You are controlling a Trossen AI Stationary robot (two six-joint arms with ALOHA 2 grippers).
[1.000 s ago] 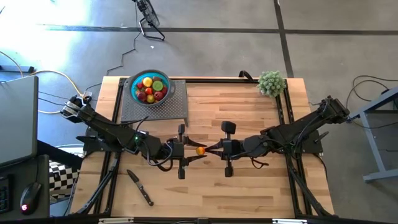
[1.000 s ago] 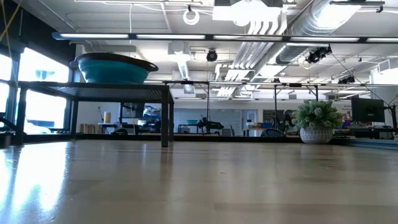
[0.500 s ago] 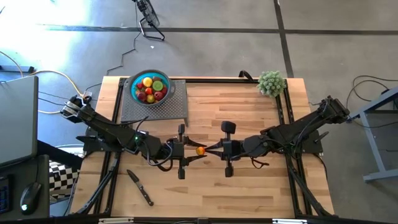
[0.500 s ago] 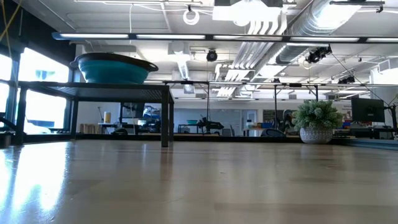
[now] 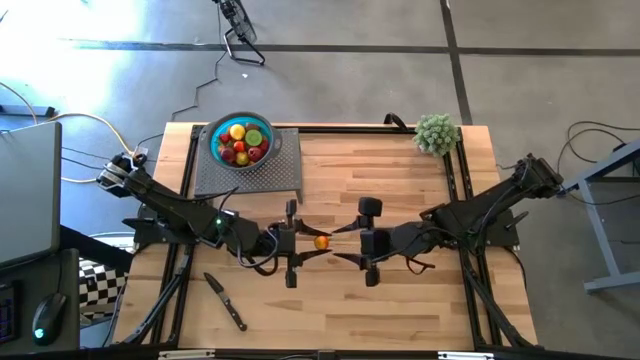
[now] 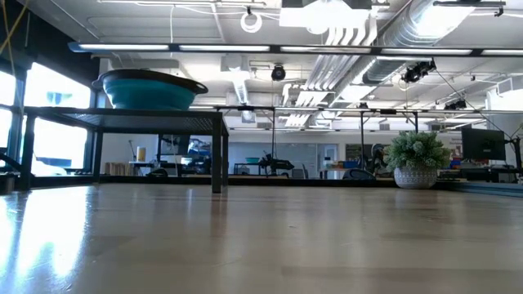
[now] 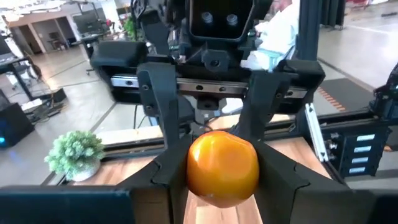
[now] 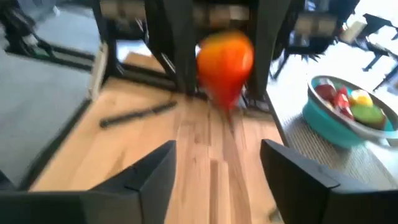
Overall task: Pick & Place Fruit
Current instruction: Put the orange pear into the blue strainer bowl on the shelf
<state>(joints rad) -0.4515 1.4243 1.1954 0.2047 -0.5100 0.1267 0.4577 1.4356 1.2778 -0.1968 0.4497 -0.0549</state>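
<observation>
An orange fruit [image 5: 322, 241] hangs above the middle of the table with my left gripper [image 5: 314, 242] shut on it. My right gripper [image 5: 341, 243] faces it from the table's right, open, its fingers [image 8: 152, 177] spread just short of the fruit [image 8: 225, 59] and clear of it. Several more fruits [image 5: 242, 143] lie in the teal bowl [image 5: 215, 133], which stands on a dark raised rack [image 5: 250, 178] at the far left. My left gripper pinches the orange fruit by its two sides [image 7: 194, 169] between the free ends of its two fingers [image 7: 158, 177]. The fingers come level from the table's left. The fruit is lifted clear of the table.
A black-handled knife [image 5: 226, 302] lies near the front left edge. A fuzzy green plant ball [image 5: 436, 132] sits at the far right corner. The low view shows the bowl [image 6: 147, 88] up on its rack [image 6: 122, 119] and bare wood in front.
My right gripper has opened and let go of the orange fruit. The fruit has stayed where it was, in my left gripper.
</observation>
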